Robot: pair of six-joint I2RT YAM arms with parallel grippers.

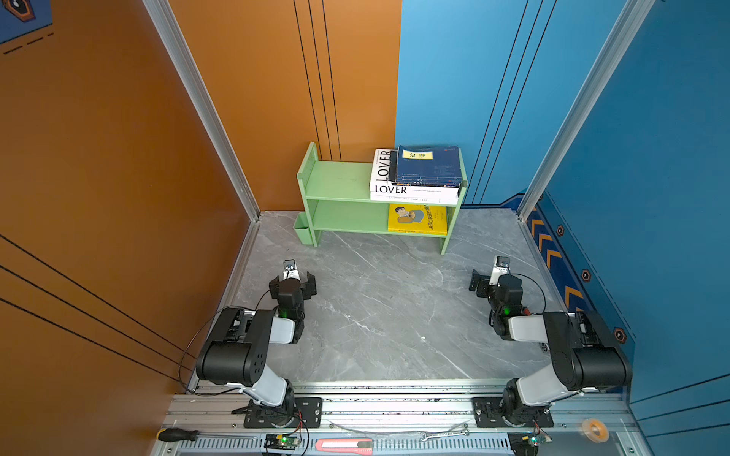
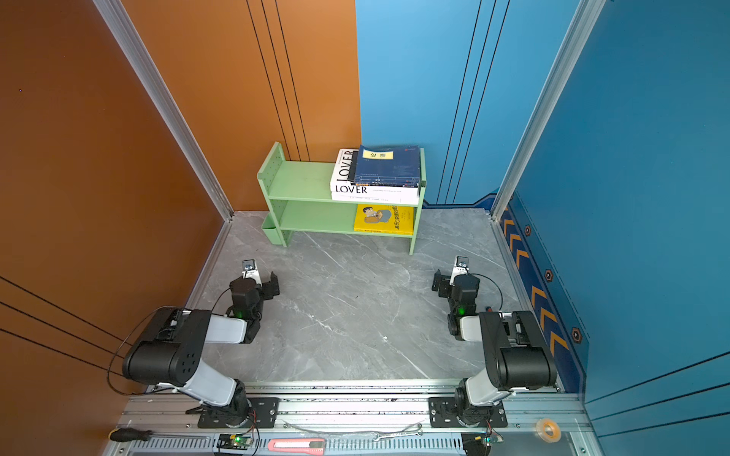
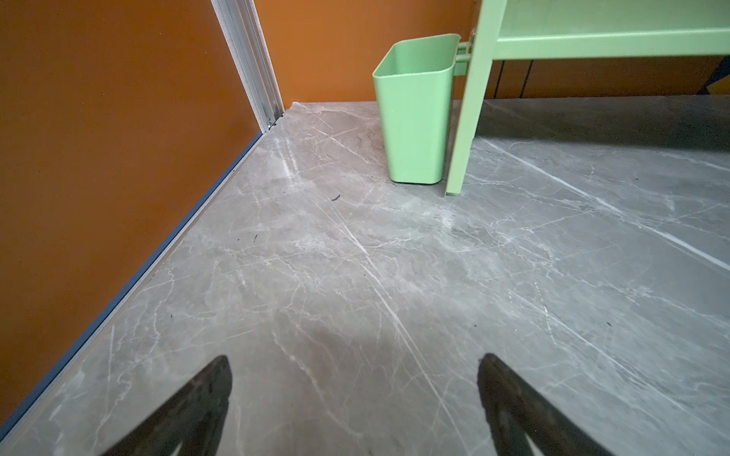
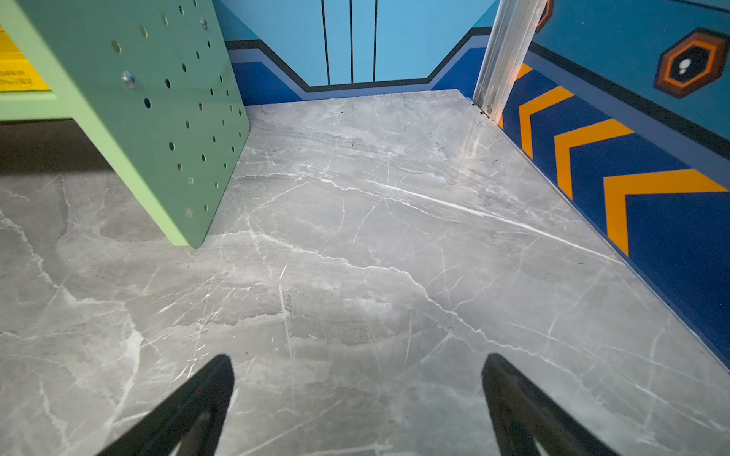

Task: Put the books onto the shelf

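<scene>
While both jaws gape empty | shelf point(image 1: 335, 181) 1 | books point(image 1: 428, 166) 6 (five stacked above)

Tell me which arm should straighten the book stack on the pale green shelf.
Probably right: the book stack sits at the pale green shelf's right end, nearer the open, empty right gripper.

Bright, even light; soft shadows; wide-angle distortion.

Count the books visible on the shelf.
4 distinct: navy book atop LOVER book atop another white book, upper tier; yellow book, lower tier. Thinner ones may hide in the stack.
</scene>
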